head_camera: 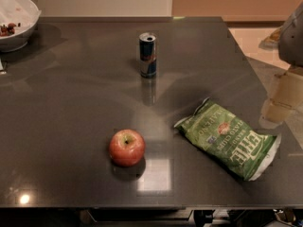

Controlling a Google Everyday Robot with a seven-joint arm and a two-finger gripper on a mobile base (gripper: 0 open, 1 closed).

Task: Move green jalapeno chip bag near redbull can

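The green jalapeno chip bag (228, 137) lies flat on the dark table (71, 103) at the front right, white ends pointing back-left and front-right. The redbull can (147, 55) stands upright at the back centre, well apart from the bag. My gripper (278, 100) hangs at the right edge of the view, over the table's right edge, just above and to the right of the bag, not touching it. It holds nothing that I can see.
A red apple (127, 147) sits at the front centre, left of the bag. A white bowl (16, 22) with some food stands at the back left corner. The table's right edge runs diagonally past the bag.
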